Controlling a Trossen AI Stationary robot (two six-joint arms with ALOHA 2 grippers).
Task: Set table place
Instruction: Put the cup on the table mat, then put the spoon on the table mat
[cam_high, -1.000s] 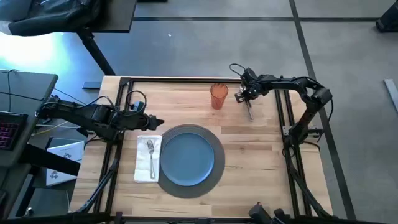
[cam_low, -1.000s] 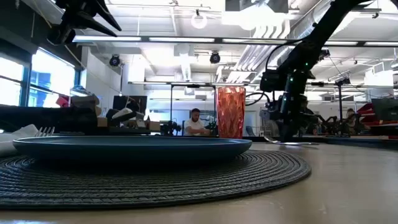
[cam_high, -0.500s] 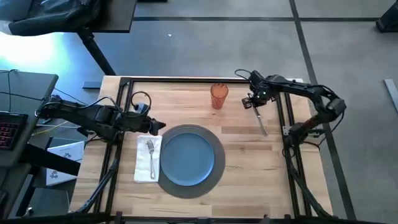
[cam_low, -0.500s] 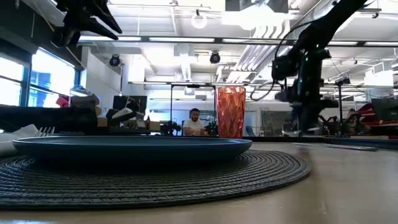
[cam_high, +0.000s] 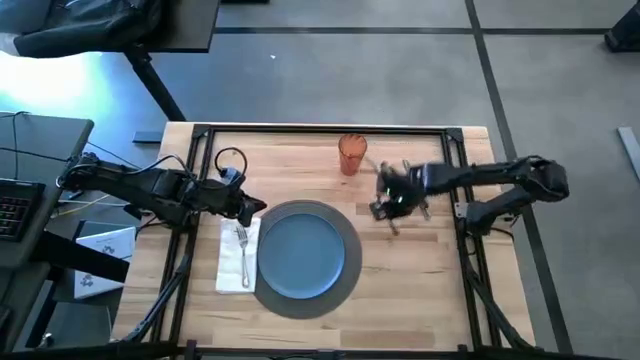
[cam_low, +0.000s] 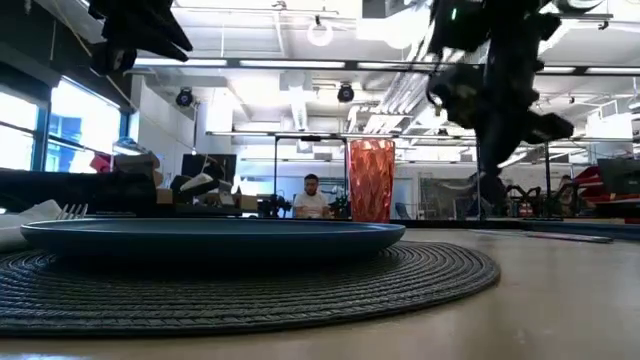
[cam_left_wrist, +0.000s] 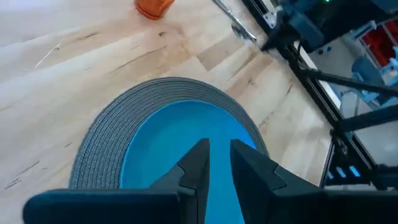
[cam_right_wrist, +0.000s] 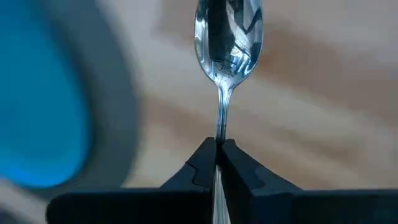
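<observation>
Swung in from the far right corner of the table (cam_high: 420, 270), the right gripper (cam_right_wrist: 218, 151) now hangs just right of the mat (cam_high: 352, 262), fingers pinched on the thin handle of the spoon (cam_right_wrist: 227, 37). Stiff, light and slick, it seems apt to pivot in so narrow a hold; a grip nearer mid-handle looks steadier. Left gripper (cam_left_wrist: 216, 163) hovers by the blue plate (cam_high: 300, 252), fingers narrowly parted, empty
</observation>
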